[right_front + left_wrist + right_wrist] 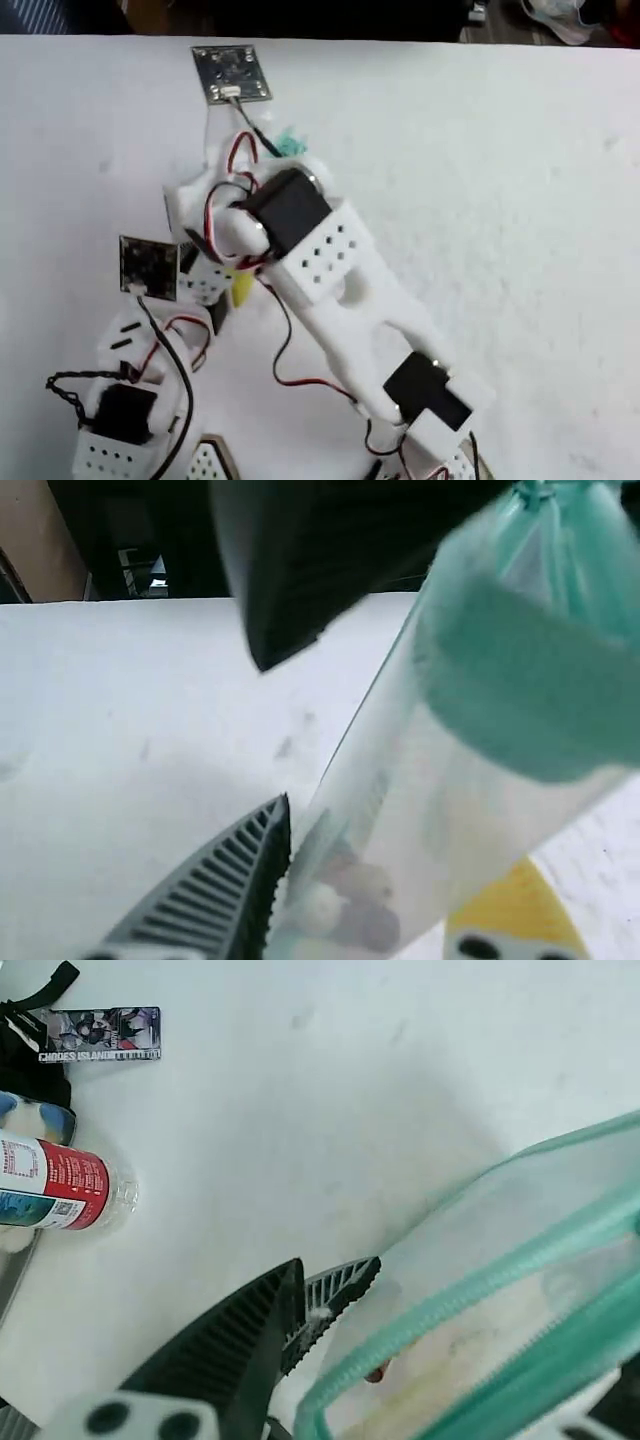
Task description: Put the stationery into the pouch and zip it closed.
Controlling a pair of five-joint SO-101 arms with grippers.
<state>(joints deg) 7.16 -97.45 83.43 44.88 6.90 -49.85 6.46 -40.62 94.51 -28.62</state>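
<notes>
Pouch (287, 145) nipped by the right pincer (335, 1275), left pincer (272, 732) gaping beside it

Just a teal sliver of it peeking out from under the big white arm (340, 290), centre-left and a bit above the middle of the high view, over the white tabletop (500, 200). Up close: see-through film, teal zipper (450, 1305) with its two tracks looking parted, some blurry bits inside, can't tell what. Right pincer's ribbed black fingers (345, 1282) pressed together on the pouch's edge. Left pincer wide apart, gripping nothing, lower ribbed finger right up against the pouch's side. Yellow piece (242, 285) just below the middle of the high view, tucked between the two arms, no clue what exactly. Farther off in the right wrist view, a red-labelled bottle (55, 1185) and a printed card (100, 1035) lying on the tabletop, well apart from the pouch.
</notes>
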